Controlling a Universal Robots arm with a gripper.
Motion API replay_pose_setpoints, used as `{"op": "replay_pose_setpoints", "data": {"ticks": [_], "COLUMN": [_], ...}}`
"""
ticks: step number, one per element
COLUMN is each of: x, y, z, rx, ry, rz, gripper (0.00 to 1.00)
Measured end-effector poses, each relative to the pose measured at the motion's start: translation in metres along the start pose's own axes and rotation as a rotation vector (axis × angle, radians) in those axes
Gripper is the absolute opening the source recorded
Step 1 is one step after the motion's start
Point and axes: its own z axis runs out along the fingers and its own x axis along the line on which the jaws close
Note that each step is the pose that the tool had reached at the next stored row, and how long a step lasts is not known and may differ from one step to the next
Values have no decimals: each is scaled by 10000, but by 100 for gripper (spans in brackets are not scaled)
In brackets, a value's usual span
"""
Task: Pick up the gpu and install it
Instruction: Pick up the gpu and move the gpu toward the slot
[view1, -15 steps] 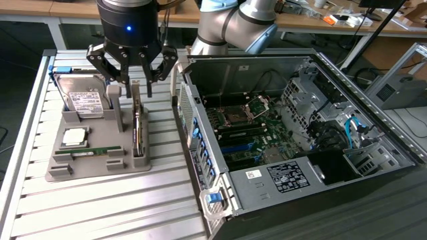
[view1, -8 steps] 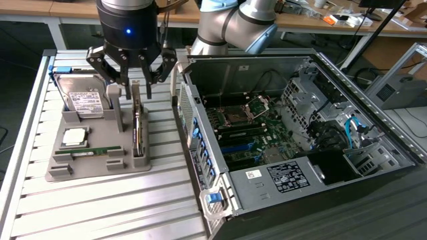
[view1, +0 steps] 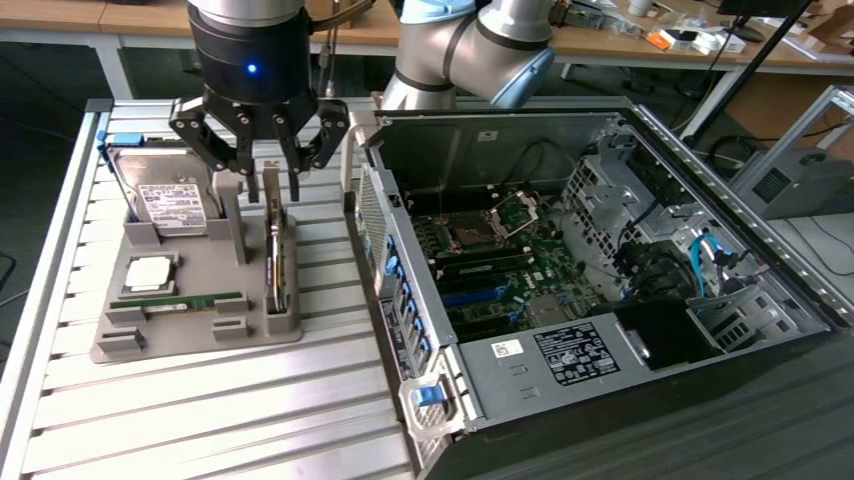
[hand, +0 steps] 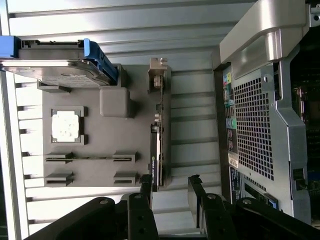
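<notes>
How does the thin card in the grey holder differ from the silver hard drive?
The gpu is thin and dark; the hard drive is boxy, silver, white-labelled. The gpu stands on edge; the hard drive shows its broad face. The open end effector hangs over the gpu, not the hard drive. Both sit in the grey holder.

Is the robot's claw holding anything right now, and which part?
Nothing is held. The gripper is open above one end of the gpu, which stands on edge in its gray holder.
</notes>
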Motion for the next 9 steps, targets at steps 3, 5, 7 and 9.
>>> {"op": "replay_pose_setpoints", "data": {"ticks": [3, 5, 7, 9], "x": [6, 10, 13, 15], "y": [-1, -1, -2, -2], "z": [10, 16, 22, 27], "rx": [1, 0, 0, 0], "ry": [1, 0, 0, 0], "rz": [0, 0, 0, 0], "gripper": [42, 42, 42, 42]}}
